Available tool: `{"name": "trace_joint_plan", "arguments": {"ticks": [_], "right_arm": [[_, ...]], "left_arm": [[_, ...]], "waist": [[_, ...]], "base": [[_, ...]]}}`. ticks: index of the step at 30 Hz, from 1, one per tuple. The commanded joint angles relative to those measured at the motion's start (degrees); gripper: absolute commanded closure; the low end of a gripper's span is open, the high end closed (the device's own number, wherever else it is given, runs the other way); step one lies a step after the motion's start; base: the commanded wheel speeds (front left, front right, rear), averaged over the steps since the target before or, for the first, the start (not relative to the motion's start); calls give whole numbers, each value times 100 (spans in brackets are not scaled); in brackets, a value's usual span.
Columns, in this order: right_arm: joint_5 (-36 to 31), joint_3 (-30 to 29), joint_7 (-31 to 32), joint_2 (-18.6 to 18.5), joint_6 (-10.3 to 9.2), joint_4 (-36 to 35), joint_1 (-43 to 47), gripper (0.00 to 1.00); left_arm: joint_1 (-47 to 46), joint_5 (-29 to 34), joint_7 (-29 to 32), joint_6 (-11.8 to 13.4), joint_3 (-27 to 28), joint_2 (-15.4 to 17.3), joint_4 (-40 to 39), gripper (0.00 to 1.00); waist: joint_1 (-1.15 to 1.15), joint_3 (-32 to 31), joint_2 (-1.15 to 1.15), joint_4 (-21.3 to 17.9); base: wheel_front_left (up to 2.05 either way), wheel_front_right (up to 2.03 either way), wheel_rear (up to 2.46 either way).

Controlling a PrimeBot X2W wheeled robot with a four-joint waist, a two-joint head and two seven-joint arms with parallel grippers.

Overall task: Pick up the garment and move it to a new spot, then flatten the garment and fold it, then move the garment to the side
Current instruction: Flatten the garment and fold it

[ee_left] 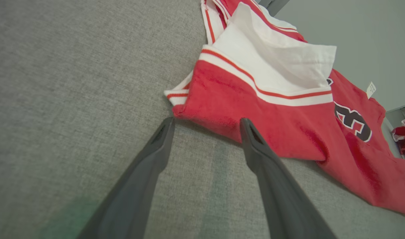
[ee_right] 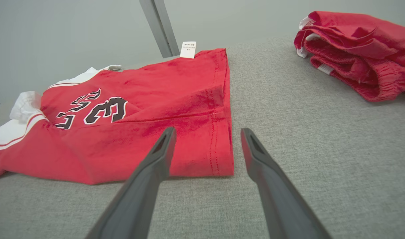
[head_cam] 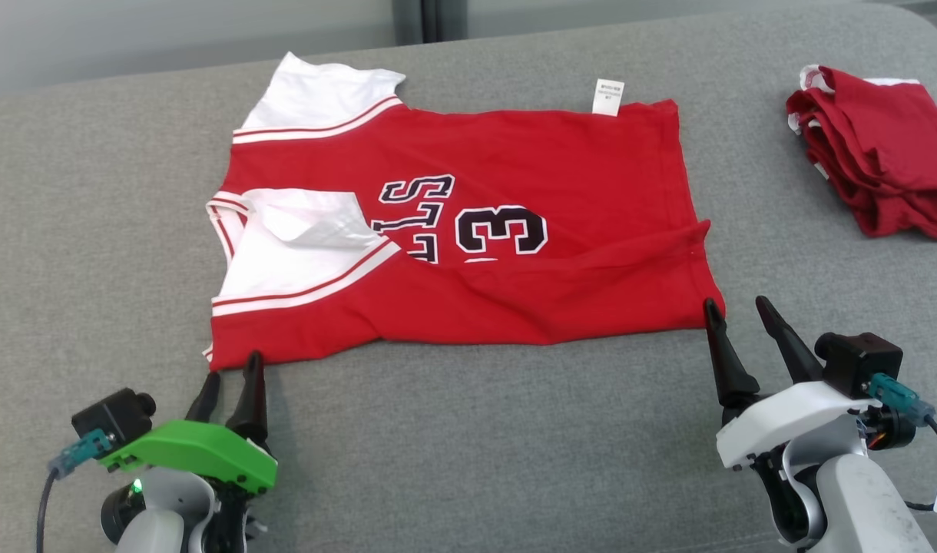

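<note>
Left gripper point(head_cam: 233, 369): fingers apart, nothing between them, tips low over the table point(head_cam: 453, 430) at the near left corner of the garment point(head_cam: 476, 284). In the left wrist view the gripper point(ee_left: 207, 120) brackets that corner, one tip at the ribbed cuff edge, the other over red cloth; can't tell if it touches. Right gripper point(head_cam: 736, 306): also spread and empty, at the garment's near right corner. In its wrist view the gripper point(ee_right: 208, 130) straddles the stitched hem, the corner lying between the fingers. Garment is a red jersey with white sleeves point(head_cam: 299, 246), spread across the middle of the table, collar end toward the left edge, hem toward the right edge, a white label point(head_cam: 607, 97) poking out on the far side. Its near long side looks turned over onto the body, since the printed number is cut off along that line; likely one fold is in. Handling, by the look: thin knit, light, limp, no stiffness, will sag and drag between two holds. The grey cloth top probably grips it somewhat. Best holds are the two near corners where layers stack, pinched together so the fold doesn't slip open. The upper sleeve flap sits loose and could flop. Around it: a pile of folded red clothes point(head_cam: 875, 161) near the far right corner, well apart from the hem. It limits room on that side if the jersey is to go right.
</note>
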Motion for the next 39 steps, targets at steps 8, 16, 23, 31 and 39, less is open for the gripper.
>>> {"name": "trace_joint_plan", "arguments": {"ticks": [8, 16, 23, 31, 39], "right_arm": [[7, -73, 121, -18, -4, 141, -199, 0], [255, -82, 319, -18, -5, 666, -591, 0], [432, 83, 641, -21, -5, 1282, -957, 20], [631, -2, 598, -21, -4, 1477, -1364, 100], [509, -452, 914, -21, -5, 798, -1169, 100]], "left_arm": [[-489, -178, -229, -59, 179, 32, 158, 98], [-555, -49, -467, -147, 92, 145, -146, 100], [-543, -77, -619, -207, -48, 62, -522, 100], [-484, -96, -757, -209, -64, 87, -841, 100], [-125, -161, -639, -115, -72, 121, -1414, 100]], "waist": [[0, 345, 0, -202], [0, 445, 0, -87], [0, 452, 0, 78], [0, 248, 0, 121], [0, -81, 0, 128]], "base": [[0, 0, 0], [0, 0, 0], [0, 0, 0], [0, 0, 0], [0, 0, 0]]}}
